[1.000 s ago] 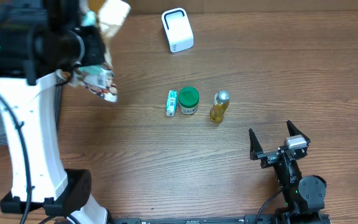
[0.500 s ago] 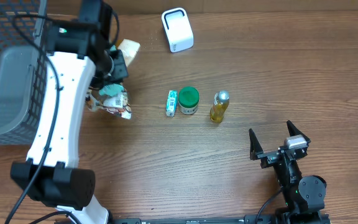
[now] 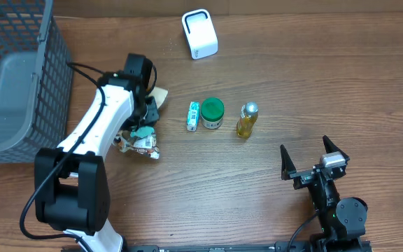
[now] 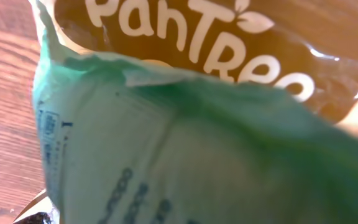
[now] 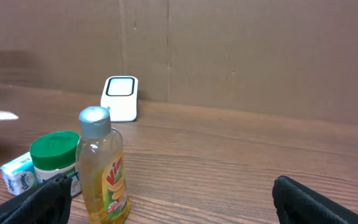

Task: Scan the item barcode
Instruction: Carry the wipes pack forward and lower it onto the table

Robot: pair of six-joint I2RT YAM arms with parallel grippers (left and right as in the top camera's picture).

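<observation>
The left fingers (image 3: 147, 116) are clamped on a crinkled brown-and-green plastic pouch (image 3: 140, 140), which sits at the left-centre of the wood-grain table (image 3: 271, 77), under the white left arm. From above the pouch shows a cream end toward the back and a busy printed end toward the front, with the black fingers between the two. In the left wrist view the pouch fills nearly everything: glossy brown film with rounded white lettering above a soft, matte, pale green panel carrying faint blue print. The fingers themselves are hidden there.

To the right of the pouch, and apart from it, three things stand in a short row. A small white-and-teal cardboard carton (image 3: 193, 115) lies just beside a squat jar with a round green lid (image 3: 212, 112). Near these stands a clear plastic bottle of yellow liquid with a silver cap (image 3: 246, 120), upright.

Further back stands a white rounded-corner scanner box with a pale, dark-edged face (image 3: 200, 33), tilted slightly. A grey wire-mesh basket (image 3: 47, 84) occupies the far left edge.

The right fingers (image 3: 304, 145) are spread wide apart and empty, low at the near right of the table, well apart from the row.
</observation>
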